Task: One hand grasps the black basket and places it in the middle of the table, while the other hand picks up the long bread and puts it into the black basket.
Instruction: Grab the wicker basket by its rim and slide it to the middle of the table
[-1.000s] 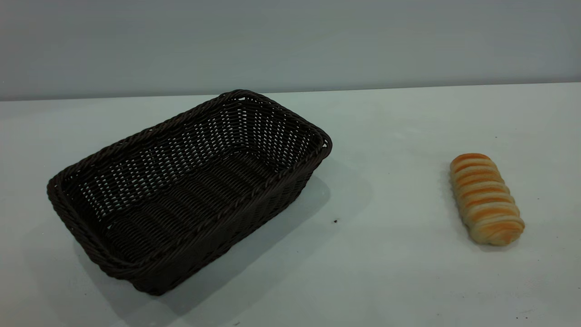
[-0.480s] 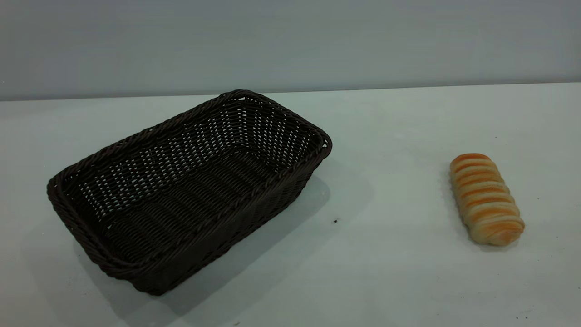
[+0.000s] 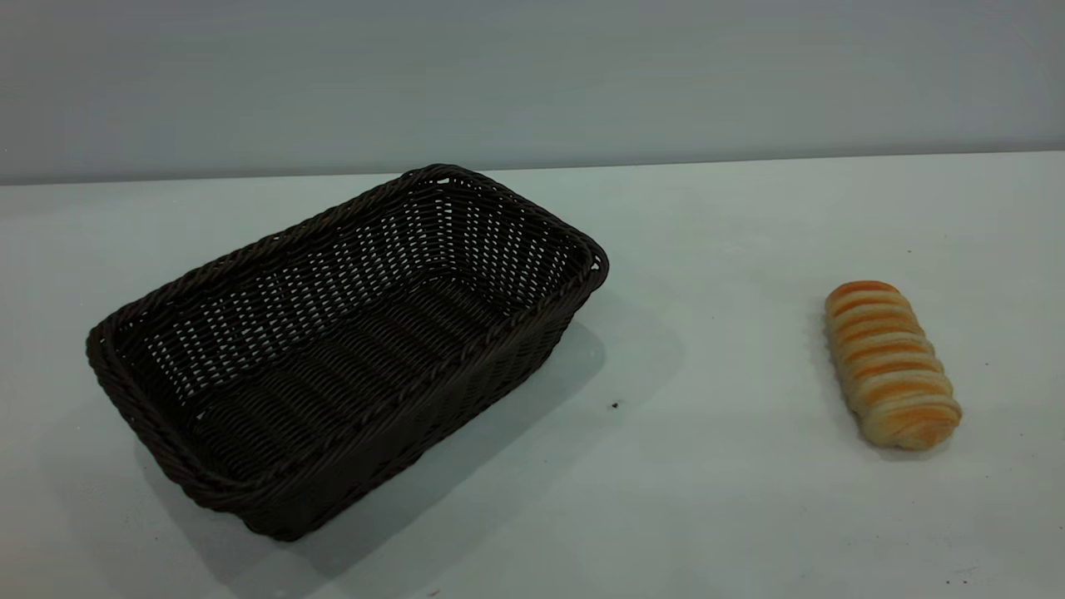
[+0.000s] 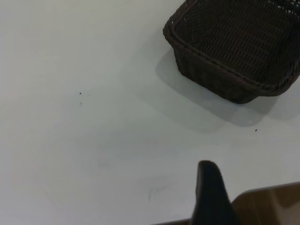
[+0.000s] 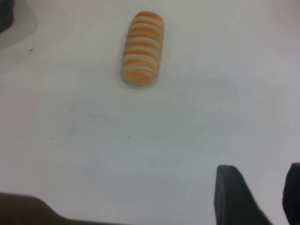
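Black basket (image 3: 345, 349) sits empty on the left half of the table (image 3: 707, 499), turned at an angle so one corner points toward the far edge and the opposite short end toward the near left; nothing is touching it. In the left wrist view only part of that basket (image 4: 234, 51) shows, cut off at the frame's border, with its shadow spilling onto the white top beside it. Long bread (image 3: 890, 364) lies flat well apart from the basket, out toward the right edge of the table, its striped length running roughly from far edge to near edge. Between the two, a tiny dark speck (image 3: 615, 405) marks the bare tabletop. Neither arm appears in the exterior view at all, so the grippers can be judged only from the wrist cameras. Of the left gripper just one dark finger (image 4: 211, 194) pokes into the picture over the table's near edge, with a strip of brown surface (image 4: 272, 206) beyond that edge; the second finger is out of frame, so its spread cannot be told, and it touches nothing visible. The right gripper (image 5: 262, 197) shows two dark fingers, both partly cut off, standing apart with bare white table between them: parted, empty, hanging above the table well short of the bread (image 5: 142, 49).
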